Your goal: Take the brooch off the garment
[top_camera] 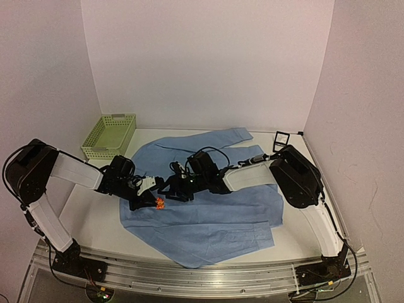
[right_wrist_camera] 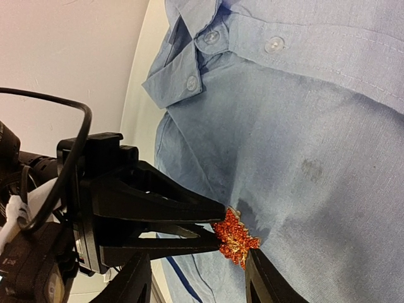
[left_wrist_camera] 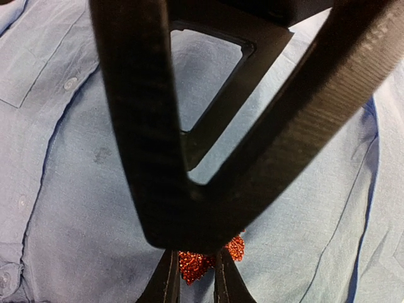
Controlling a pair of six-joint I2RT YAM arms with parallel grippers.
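The light blue shirt (top_camera: 214,221) lies spread flat on the table. The small orange-red brooch (top_camera: 159,203) sits on its left front. My left gripper (top_camera: 151,202) is shut on the brooch; in the left wrist view its two fingertips (left_wrist_camera: 167,284) pinch the brooch (left_wrist_camera: 196,265). In the right wrist view the left gripper (right_wrist_camera: 218,230) comes in from the left and holds the brooch (right_wrist_camera: 235,238), and the cloth (right_wrist_camera: 315,126) puckers there. My right gripper (right_wrist_camera: 196,284) is open and hovers beside the brooch, its right finger (right_wrist_camera: 265,278) close against it. It blocks much of the left wrist view.
A green mesh basket (top_camera: 108,134) stands at the back left beside the shirt. A small black square box (top_camera: 281,140) stands at the back right near the wall. Both arms meet over the shirt's left half. Bare white table (top_camera: 95,221) lies left of the shirt.
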